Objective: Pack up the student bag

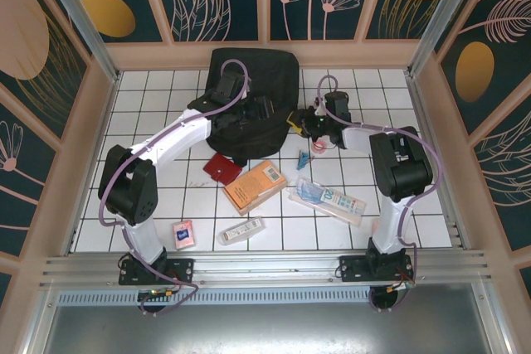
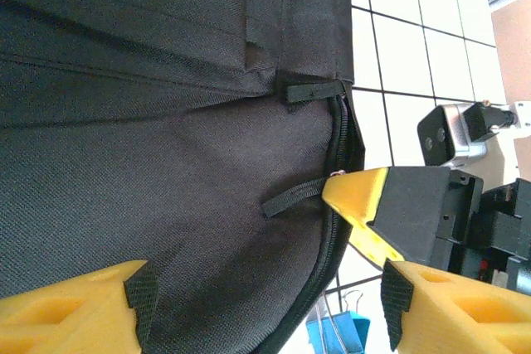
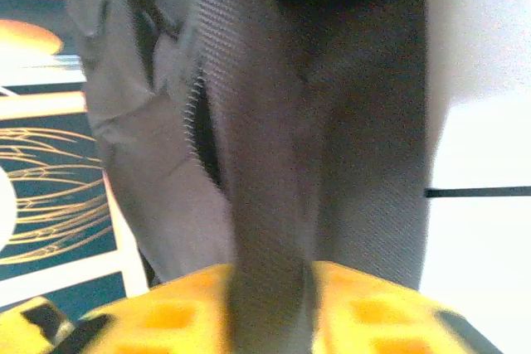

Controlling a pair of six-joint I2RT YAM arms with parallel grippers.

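We see the student bag [image 1: 270, 76], a large black backpack, lying at the back of the white tiled table [image 1: 141, 97], close to the far wall. The left gripper [image 2: 265, 288] hovers over its fabric, yellow jaws spread wide with nothing between them. The right gripper [image 3: 270, 308], at the bag's right edge by the zipper, has its jaws pinched on a strip of the bag's fabric.
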